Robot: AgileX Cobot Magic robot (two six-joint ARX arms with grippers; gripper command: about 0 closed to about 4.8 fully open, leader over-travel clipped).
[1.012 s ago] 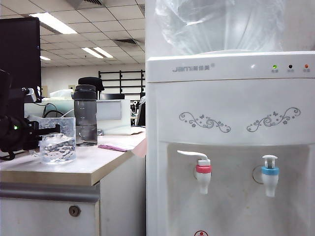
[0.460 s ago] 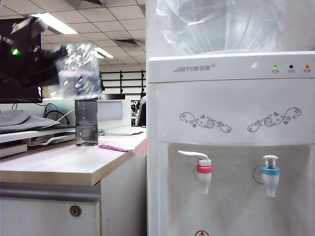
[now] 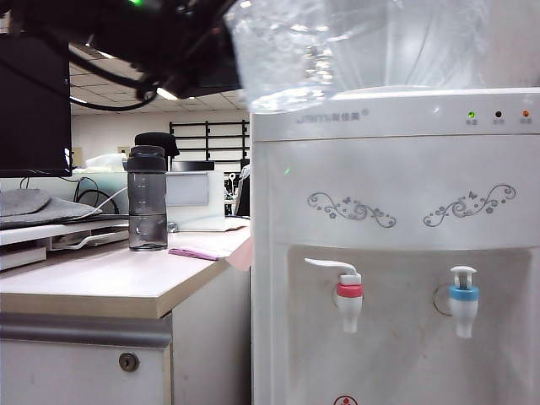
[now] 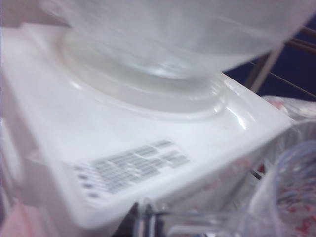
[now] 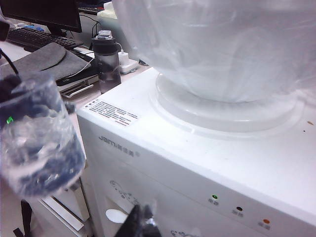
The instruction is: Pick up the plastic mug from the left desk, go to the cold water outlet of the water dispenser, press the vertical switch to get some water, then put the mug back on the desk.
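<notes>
The plastic mug hangs high in the exterior view, in front of the water dispenser's top and jug, blurred. My left gripper is shut on the mug's handle side; its dark arm crosses the upper left. In the left wrist view, the fingertips pinch the mug's thin handle above the dispenser's lid. The cold water outlet, with its blue collar, and its stubby vertical switch sit far below the mug. My right gripper is shut and empty above the dispenser front. The left desk lies below left.
A smoky-grey bottle stands on the desk beside a pink sheet. The red-collared tap with its long lever is left of the blue one. The big clear jug tops the dispenser. A monitor stands at the far left.
The left arm has lifted the mug off the desk and swung it up and to the right, from beside the bottle to in front of the dispenser's top.
</notes>
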